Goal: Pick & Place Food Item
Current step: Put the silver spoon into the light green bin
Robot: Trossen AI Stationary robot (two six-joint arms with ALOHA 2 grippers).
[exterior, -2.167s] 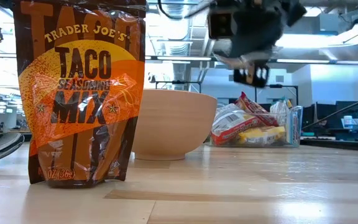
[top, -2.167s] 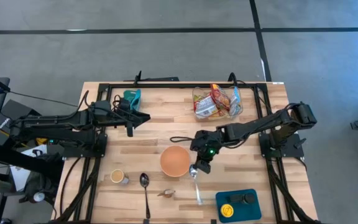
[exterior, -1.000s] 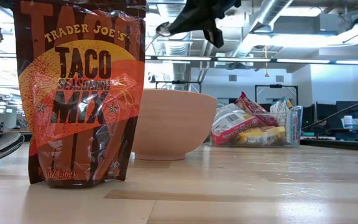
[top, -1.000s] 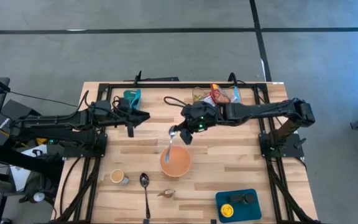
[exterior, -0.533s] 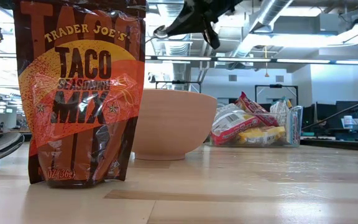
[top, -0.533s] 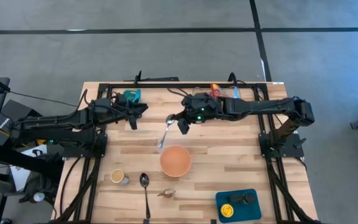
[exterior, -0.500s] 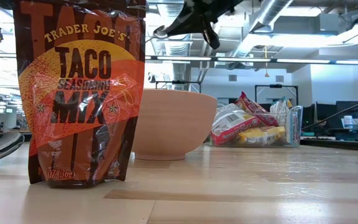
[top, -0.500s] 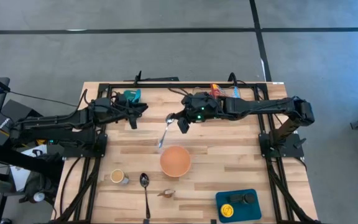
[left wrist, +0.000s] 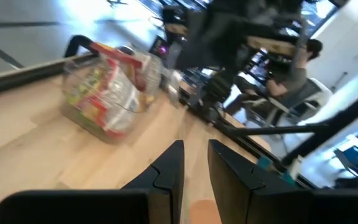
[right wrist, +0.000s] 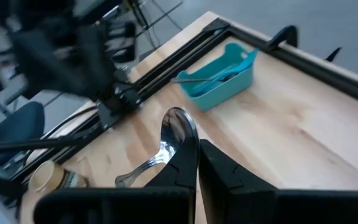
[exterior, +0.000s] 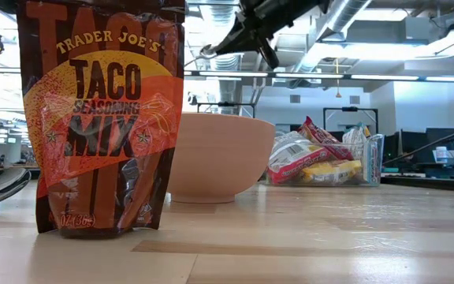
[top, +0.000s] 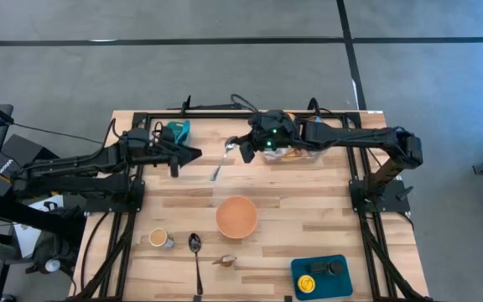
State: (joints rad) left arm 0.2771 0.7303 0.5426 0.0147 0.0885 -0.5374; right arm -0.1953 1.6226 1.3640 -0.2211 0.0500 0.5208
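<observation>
A shiny metal spoon (right wrist: 174,127) is hanging in the air over the far middle of the wooden table (top: 325,205), tilted with its handle reaching down toward the boards, because the right gripper (top: 246,153) is clamping its jaws together on it near the bowl end. Judging by that, the pick is looking done and the placing is still waiting: the carried spoon is sitting well apart from the tan bowl (top: 236,216) nearer the front and closer to the teal tray (right wrist: 221,79) at the back edge, so where it is meant to go cannot be told. The left gripper (left wrist: 195,163) is idling beside that tray with its fingers nearly together around nothing.
</observation>
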